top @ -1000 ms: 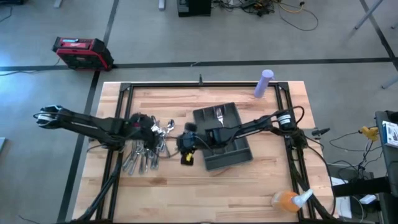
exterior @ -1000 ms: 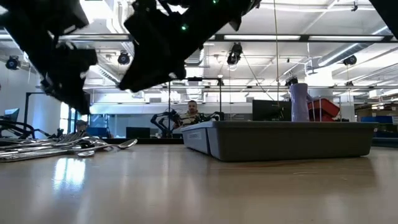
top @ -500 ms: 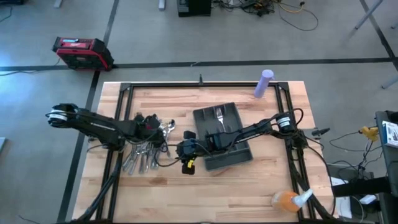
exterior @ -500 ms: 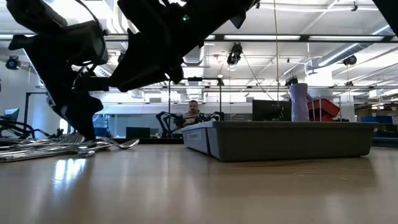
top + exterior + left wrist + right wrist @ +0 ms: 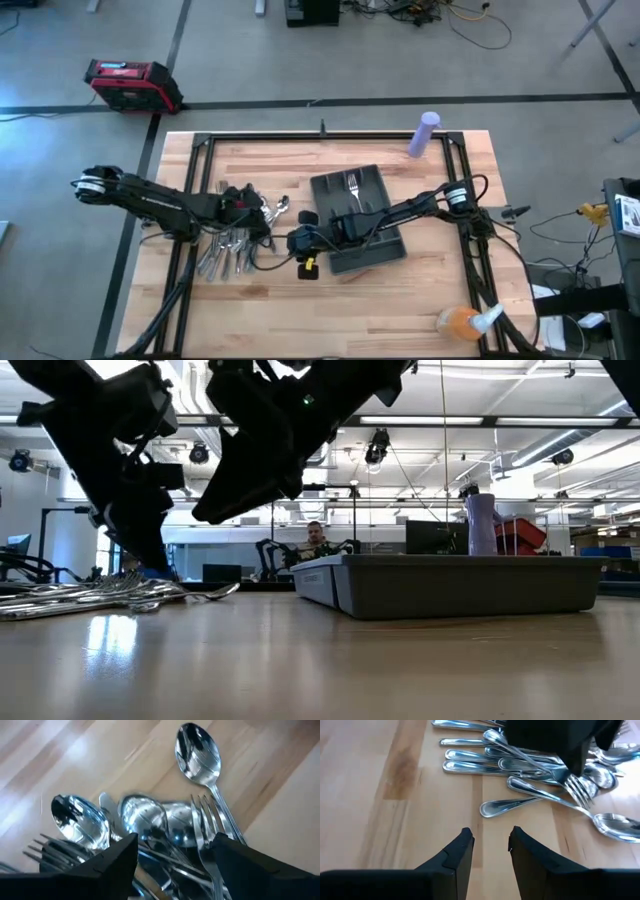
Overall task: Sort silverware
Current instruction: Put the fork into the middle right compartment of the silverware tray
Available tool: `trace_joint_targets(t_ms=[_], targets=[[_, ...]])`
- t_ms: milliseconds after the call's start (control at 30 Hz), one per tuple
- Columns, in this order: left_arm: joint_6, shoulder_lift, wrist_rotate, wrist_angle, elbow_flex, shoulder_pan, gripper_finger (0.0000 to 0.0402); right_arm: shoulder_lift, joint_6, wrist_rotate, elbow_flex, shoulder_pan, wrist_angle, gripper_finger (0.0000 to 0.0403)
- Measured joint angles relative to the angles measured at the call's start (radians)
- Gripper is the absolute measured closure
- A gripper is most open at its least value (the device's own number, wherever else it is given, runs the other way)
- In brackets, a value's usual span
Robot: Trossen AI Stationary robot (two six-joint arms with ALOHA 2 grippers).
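Shiny silverware (image 5: 232,243) lies heaped on the wooden surface (image 5: 400,300), spoons, forks and knives overlapping with handles fanned outward. One spoon (image 5: 198,758) rests bowl-up at the pile's edge, beside a fork (image 5: 206,822). A single fork (image 5: 353,184) lies apart in a tray compartment.

Two slim black jointed arms with black cables alongside; the right gripper (image 5: 303,262) carries a yellow patch
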Motion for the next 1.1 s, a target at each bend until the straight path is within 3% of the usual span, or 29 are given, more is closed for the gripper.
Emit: trace_joint_targets(t_ms=[200,333,433,633,1100], targets=[[-0.008,0.06,0.004,0.171,-0.075,0.002,0.016,0.0,-0.044,-0.002,0.0,-0.003,-0.002,0.0269],[-0.005,0.086,-0.039,0.218,-0.094,0.002,0.0182,0.0,-0.054,0.0,0.0,-0.004,-0.003,0.0258],[0.0,0.085,-0.062,0.217,-0.096,0.001,0.0232,0.0,-0.053,-0.001,0.0,-0.005,-0.01,0.0252],[0.026,0.031,-0.108,0.178,-0.098,-0.041,0.0385,0.0,-0.053,0.002,0.0,-0.005,-0.017,0.0247],[0.111,-0.288,-0.133,0.248,-0.084,-0.215,0.0401,-0.039,-0.115,0.02,-0.001,-0.024,-0.006,0.0254]])
